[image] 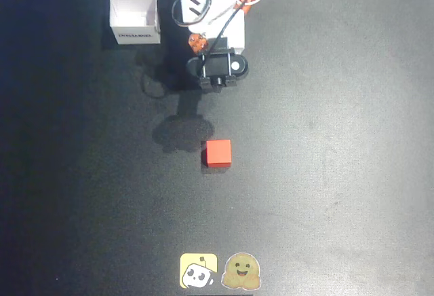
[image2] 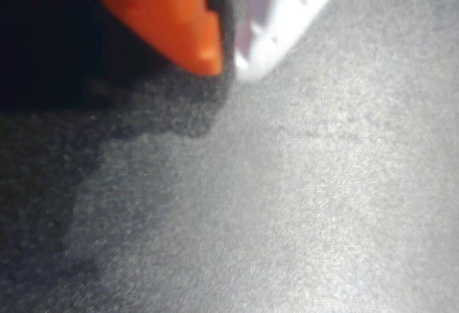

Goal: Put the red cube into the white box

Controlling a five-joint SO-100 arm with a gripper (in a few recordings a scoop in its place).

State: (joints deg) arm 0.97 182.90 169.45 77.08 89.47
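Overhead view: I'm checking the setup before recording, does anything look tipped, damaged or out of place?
Nothing stands out. The white box sits upright and open at upper left, the red cube rests flat on the dark table, apart from the gripper.

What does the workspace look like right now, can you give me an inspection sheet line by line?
Surface: dark matte table, arm shadow above the cube in the overhead view.
Job's things: red cube lies alone on the table near the middle; white box stands open-topped at upper left, apart from the cube.
Clutter: two cartoon stickers at the bottom edge.
Claw: claw hovers over bare table in the wrist view, orange and white tips close together, holding nothing.
Cables: black, white and red wires loop at the arm's base.
Surroundings: nothing seen.
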